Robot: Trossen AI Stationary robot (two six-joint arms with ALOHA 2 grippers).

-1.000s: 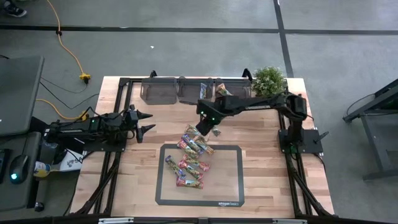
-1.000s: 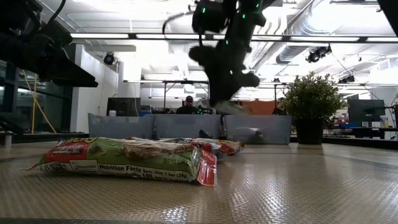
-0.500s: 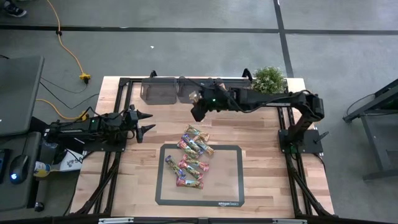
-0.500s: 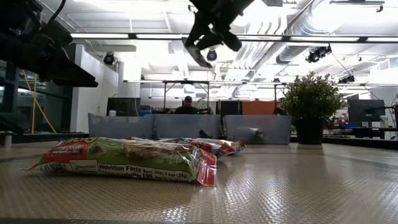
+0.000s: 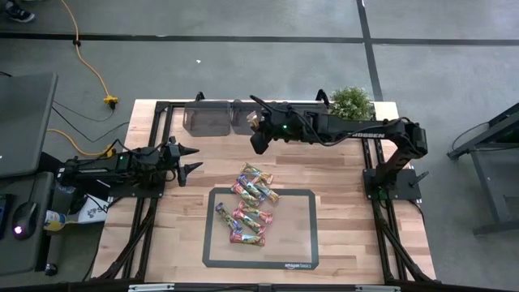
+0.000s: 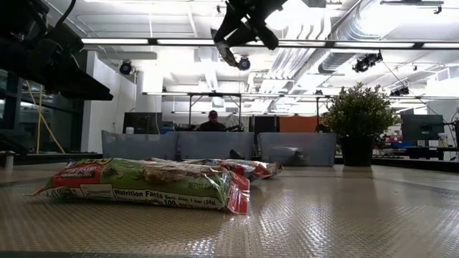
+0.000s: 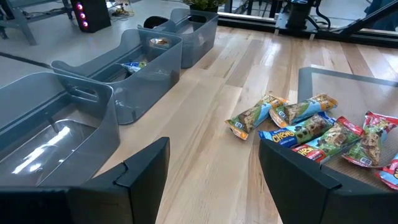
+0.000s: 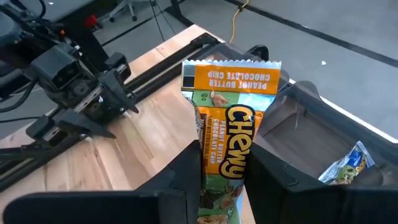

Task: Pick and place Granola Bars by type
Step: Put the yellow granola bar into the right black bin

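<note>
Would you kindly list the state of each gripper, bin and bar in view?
Right gripper: shut on a green Chewy bar, raised near the bins.
Left gripper: open, empty, at the table's left.
Left bin: empty.
Middle bin: holds a blue bar.
Remaining bars: one in the right bin, the others lying loose on and behind the mat.

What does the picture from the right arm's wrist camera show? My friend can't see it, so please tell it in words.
The right gripper holds a green and orange Chewy granola bar upright between its dark fingers, above the wooden table. Behind it is a grey bin with a blue-wrapped bar inside, and the left arm waits farther off.
</note>
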